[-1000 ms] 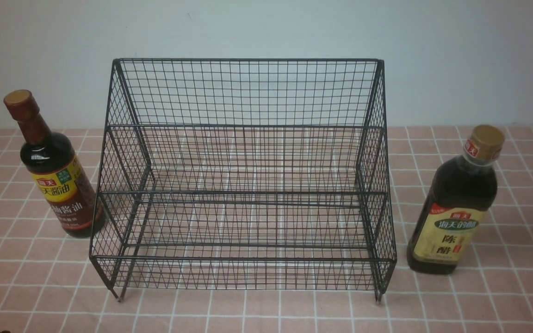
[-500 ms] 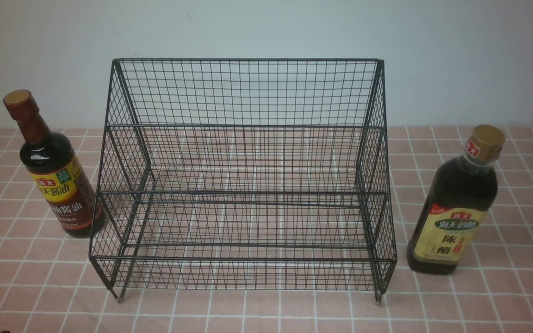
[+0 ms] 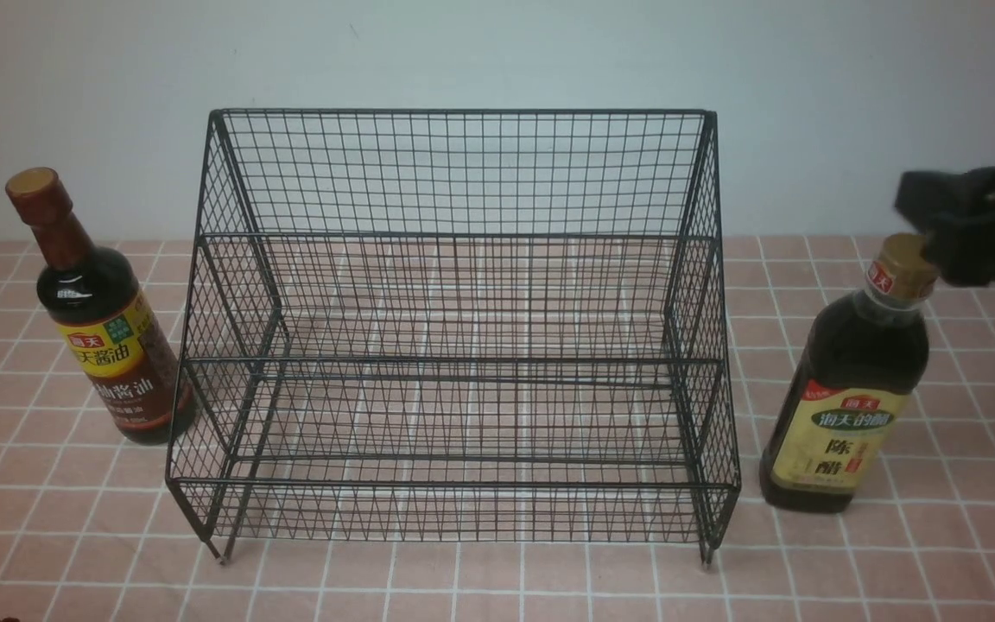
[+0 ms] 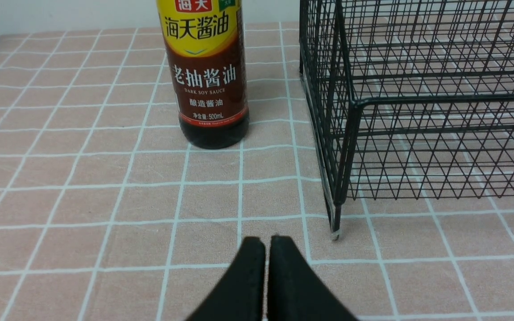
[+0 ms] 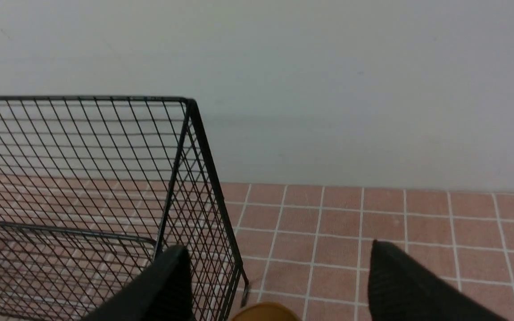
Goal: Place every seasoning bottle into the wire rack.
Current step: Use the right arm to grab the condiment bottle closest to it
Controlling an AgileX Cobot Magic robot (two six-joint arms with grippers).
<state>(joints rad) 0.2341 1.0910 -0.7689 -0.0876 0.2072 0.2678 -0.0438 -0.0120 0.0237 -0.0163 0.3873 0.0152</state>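
1. While the right hand [image 5: 277, 252] hangs over the gold-capped bottle [image 3: 847, 406], its fingers are spread wide and hold nothing. The cap shows just below the gap between them in the right wrist view.
2. That bottle stands upright on the bench [image 3: 938, 561], just beside the right side of the rack [image 3: 463, 173]. The brown-capped bottle [image 3: 113, 345] stands upright at the rack's left side. Neither is in the rack yet, and both tiers are bare.
3. The left hand [image 4: 266, 245] is closed with nothing in it, low over the bench, short of the brown-capped bottle.
4. Risk: the gold-capped bottle is tall, so a finger clipping its cap on the way down could tip it against the wire side or onto the bench.
5. Risk: a grip taken high, on the cap or neck only, might let the heavy body swing or slip during the lift.
6. Half a second ago the right hand was not in the front view at all; now it is. Bottles and rack have not moved.
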